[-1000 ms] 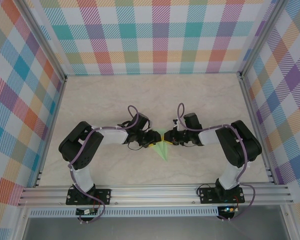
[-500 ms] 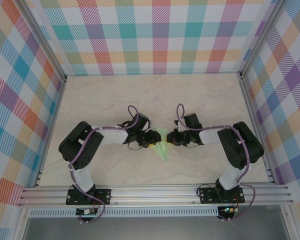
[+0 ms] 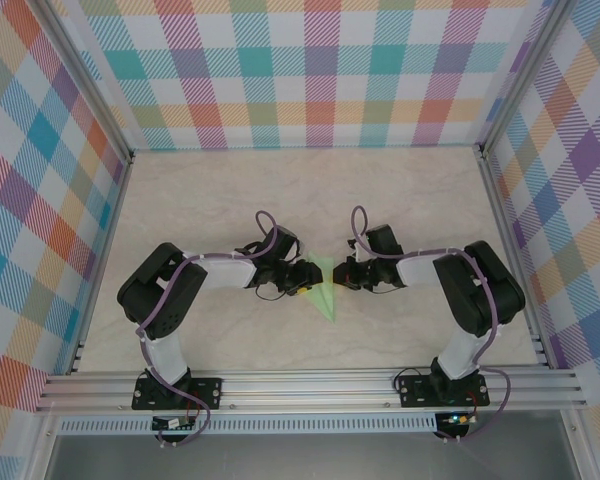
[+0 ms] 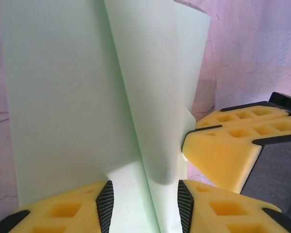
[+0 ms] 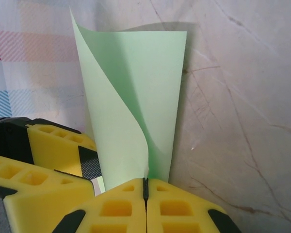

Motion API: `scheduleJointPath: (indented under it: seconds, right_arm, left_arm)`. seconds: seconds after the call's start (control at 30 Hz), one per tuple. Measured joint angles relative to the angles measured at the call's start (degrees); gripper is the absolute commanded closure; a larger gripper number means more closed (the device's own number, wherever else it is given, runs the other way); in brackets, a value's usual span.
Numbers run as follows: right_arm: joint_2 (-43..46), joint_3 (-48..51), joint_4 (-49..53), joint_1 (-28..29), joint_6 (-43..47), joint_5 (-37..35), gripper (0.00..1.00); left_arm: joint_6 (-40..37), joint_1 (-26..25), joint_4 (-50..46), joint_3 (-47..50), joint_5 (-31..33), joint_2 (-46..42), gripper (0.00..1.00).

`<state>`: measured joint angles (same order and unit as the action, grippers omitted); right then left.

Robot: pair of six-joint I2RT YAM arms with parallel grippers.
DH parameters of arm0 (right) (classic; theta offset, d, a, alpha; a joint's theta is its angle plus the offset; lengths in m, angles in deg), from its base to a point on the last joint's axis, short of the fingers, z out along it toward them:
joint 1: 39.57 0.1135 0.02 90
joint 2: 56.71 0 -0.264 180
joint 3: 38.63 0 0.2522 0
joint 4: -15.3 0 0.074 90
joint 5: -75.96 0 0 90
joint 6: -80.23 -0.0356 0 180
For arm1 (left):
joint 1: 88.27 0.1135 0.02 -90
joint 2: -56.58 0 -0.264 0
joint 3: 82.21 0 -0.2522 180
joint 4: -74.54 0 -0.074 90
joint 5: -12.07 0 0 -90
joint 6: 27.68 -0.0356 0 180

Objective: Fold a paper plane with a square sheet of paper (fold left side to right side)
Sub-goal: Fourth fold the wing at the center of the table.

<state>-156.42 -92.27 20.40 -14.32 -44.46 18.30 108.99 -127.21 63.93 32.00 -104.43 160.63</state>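
Marbled table [image 3: 230, 200], plaid walls. Paper plane [image 3: 325, 290], half-folded, lies at table centre. Right gripper [image 5: 145, 187], jaws pressed together, pinches its raised flap; left gripper [image 4: 145, 204] stands part-spread astride the plane. Advice: carry the flap across low, matching the 2 edges before creasing.

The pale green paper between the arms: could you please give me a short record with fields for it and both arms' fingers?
paper: pale green folded paper sheet, lying on the marbled beige table, one flap curled upward
left arm's fingers: apart, straddling the paper
right arm's fingers: shut, pinching the flap's edge
layout: paper midway between both arms
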Motion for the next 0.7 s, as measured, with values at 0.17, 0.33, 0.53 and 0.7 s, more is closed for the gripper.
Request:
scheduleJointPath:
  seconds: [0.17, 0.33, 0.53, 0.7]
  right_arm:
    - [-0.24, 0.0, 0.61, 0.0, 0.72, -0.26, 0.94]
    - [-0.39, -0.13, 0.81, -0.02, 0.94, -0.24, 0.94]
    - [-0.9, -1.09, 2.25, -0.02, 1.16, -0.13, 0.94]
    - [-1.16, -1.6, 3.1, -0.02, 1.2, 0.02, 0.94]
  left_arm:
    - [0.0, 0.0, 0.0, 0.0, 0.0, 0.0, 0.57]
    - [-0.04, 0.0, -0.13, 0.0, 0.0, -0.24, 0.57]
    - [-1.18, 0.0, -3.56, -0.24, 1.2, -3.63, 0.61]
    - [-2.58, 0.0, -4.5, -3.5, 0.72, -5.42, 0.74]
